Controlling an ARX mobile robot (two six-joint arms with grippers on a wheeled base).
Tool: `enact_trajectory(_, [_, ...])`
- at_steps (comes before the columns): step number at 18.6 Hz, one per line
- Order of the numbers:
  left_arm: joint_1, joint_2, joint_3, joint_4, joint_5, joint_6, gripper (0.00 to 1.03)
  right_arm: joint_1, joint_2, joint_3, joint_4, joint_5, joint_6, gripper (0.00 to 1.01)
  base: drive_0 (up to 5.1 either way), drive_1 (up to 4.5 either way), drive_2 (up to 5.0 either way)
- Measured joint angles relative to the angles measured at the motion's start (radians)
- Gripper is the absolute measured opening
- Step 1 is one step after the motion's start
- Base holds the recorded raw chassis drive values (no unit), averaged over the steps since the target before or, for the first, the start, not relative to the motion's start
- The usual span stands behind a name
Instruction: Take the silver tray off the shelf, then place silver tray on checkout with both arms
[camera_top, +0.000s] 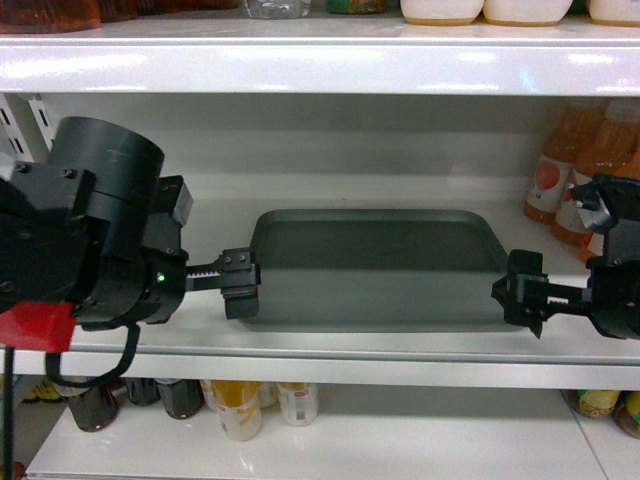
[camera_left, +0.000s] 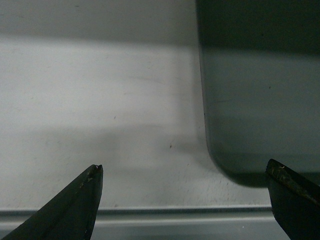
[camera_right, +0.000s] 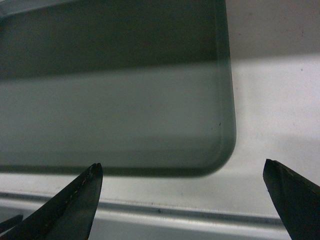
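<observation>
On the white shelf (camera_top: 330, 345), the silver tray (camera_top: 375, 265) lies flat between both grippers, the left gripper (camera_top: 238, 285) at its 9 o'clock end and the right gripper (camera_top: 525, 300) at 3 o'clock. Uneven bites or lifts could tilt it or slide it off the front lip. Both wrist views show jaws spread wide, each straddling a near corner, holding nothing.

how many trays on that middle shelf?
1. The silver tray lies flat on the shelf, between the left gripper and right gripper. None seen elsewhere; the arms hide the shelf's far ends.
</observation>
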Motion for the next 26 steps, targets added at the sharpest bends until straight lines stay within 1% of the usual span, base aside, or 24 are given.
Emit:
enact_trajectory(11, [0.000,0.075,0.103,-0.038,-0.001,-0.001,0.98,-0.002,0.105,0.154,-0.068,0.031,0.005,0.98,0.0,0.00,0.0])
enact_trajectory(13, [0.000,0.092,0.142,-0.059,-0.007,-0.001,0.98,-0.009,0.145,0.222,-0.108,0.036,0.003,0.98,0.0,0.00,0.0])
enact_trajectory(14, [0.000,0.107,0.174,-0.074,-0.012,0.000,0.98,-0.011,0.178,0.277,-0.135,0.051,0.003,0.98,0.0,0.00,0.0])
enact_trajectory(15, [0.004,0.153,0.233,-0.110,-0.025,-0.002,0.98,-0.021,0.257,0.417,-0.220,0.076,-0.008,0.98,0.0,0.00,0.0])
enact_trajectory(16, [0.006,0.190,0.265,-0.151,-0.037,0.002,0.98,-0.021,0.331,0.515,-0.301,0.103,-0.024,0.98,0.0,0.00,0.0])
enact_trajectory(17, [0.007,0.221,0.286,-0.171,-0.028,0.001,0.98,-0.020,0.363,0.572,-0.342,0.130,-0.064,0.98,0.0,0.00,0.0])
enact_trajectory(18, [0.008,0.225,0.286,-0.172,-0.004,0.002,0.98,-0.020,0.378,0.585,-0.348,0.143,-0.090,0.98,0.0,0.00,0.0])
enact_trajectory(19, [0.014,0.227,0.290,-0.187,0.023,0.002,0.71,-0.012,0.378,0.587,-0.357,0.145,-0.101,0.69,0.0,0.00,0.0])
enact_trajectory(23, [0.013,0.229,0.290,-0.188,0.052,-0.003,0.49,-0.005,0.378,0.587,-0.357,0.143,-0.103,0.47,0.0,0.00,0.0])
enact_trajectory(25, [0.009,0.230,0.286,-0.188,0.065,-0.007,0.32,-0.005,0.378,0.587,-0.352,0.146,-0.103,0.29,0.0,0.00,0.0])
enact_trajectory(26, [0.006,0.230,0.282,-0.180,0.068,-0.011,0.25,-0.005,0.380,0.586,-0.343,0.153,-0.105,0.22,0.0,0.00,0.0])
